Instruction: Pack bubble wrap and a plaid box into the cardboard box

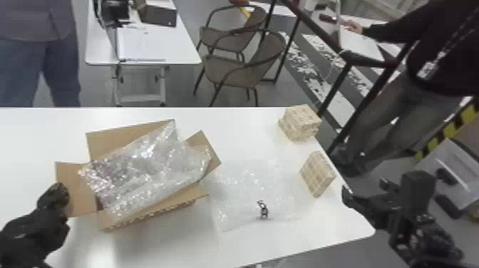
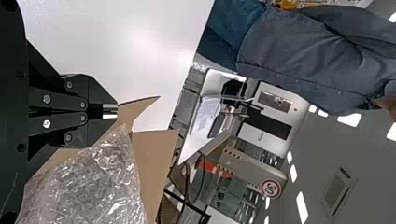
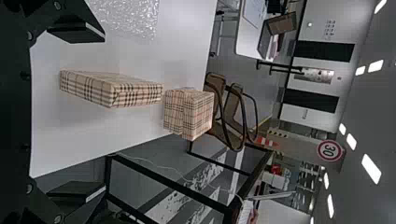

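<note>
In the head view, an open brown cardboard box (image 1: 80,189) stands on the white counter (image 1: 249,249), with a crumpled sheet of clear bubble wrap (image 1: 142,174) lying in and over its mouth. To its right lies a second, flatter clear bubble wrap sheet (image 1: 249,189). Near the counter's right edge are a thin beige plaid box (image 1: 317,174) and, farther back, a chunkier beige plaid box (image 1: 299,123). The right gripper (image 1: 363,191) is by that edge, the step probably being to grasp the thin box. It should come in low and square, taking opposite sides without nudging the box outward off the counter.

In the left wrist view, the left gripper's fingers are closed together beside the cardboard box; it would do well to keep the flaps from folding in.

In the right wrist view, the right gripper's fingers are spread wide and empty. They need centring on the thin box before closing, gently enough to spare its faces, and clear of the chunkier one.
</note>
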Available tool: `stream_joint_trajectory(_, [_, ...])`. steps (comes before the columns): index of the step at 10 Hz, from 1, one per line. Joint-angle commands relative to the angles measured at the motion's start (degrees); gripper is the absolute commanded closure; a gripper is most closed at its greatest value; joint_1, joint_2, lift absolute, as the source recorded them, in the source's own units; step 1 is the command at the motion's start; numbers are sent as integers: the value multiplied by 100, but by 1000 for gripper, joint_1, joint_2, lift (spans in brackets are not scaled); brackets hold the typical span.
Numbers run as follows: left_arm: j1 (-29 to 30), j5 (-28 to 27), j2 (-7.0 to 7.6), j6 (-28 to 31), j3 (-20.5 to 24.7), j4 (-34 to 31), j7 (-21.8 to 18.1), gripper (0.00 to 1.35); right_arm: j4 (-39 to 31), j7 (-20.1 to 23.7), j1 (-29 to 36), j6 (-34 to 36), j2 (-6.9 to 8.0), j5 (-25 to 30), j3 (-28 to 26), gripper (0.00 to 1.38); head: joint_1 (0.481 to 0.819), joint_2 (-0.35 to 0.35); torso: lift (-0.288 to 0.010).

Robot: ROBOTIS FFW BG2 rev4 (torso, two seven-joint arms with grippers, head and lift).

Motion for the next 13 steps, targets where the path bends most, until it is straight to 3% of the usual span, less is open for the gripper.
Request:
stream_joint_trajectory(1, [-3, 10, 0, -12, 1, 34, -2, 1205, 578, -9, -92, -475, 5, -288, -73, 180, 695, -322, -73])
stream_joint_trajectory(5, [-65, 54, -52, -47, -17, 114, -99, 1205, 1791, 18, -734, -774, 5, -297, -64, 174, 695, -316, -73])
stream_joint_trajectory(10, [-56, 63, -123, -74, 1, 166, -160, 1205, 2221, -237, -1155, -861, -18, 64, -73, 174, 695, -307, -73])
stream_joint_trajectory(12, [-47, 63, -140, -100, 18, 175, -169, 1205, 2547, -246, -1349, -774, -273, -50, -3, 176, 695, -314, -73])
stream_joint_trajectory(13, [-56, 63, -140, -109, 18, 184, -187, 1205, 2643, -255, -1463, -747, -281, 20, 6, 177, 695, -319, -73])
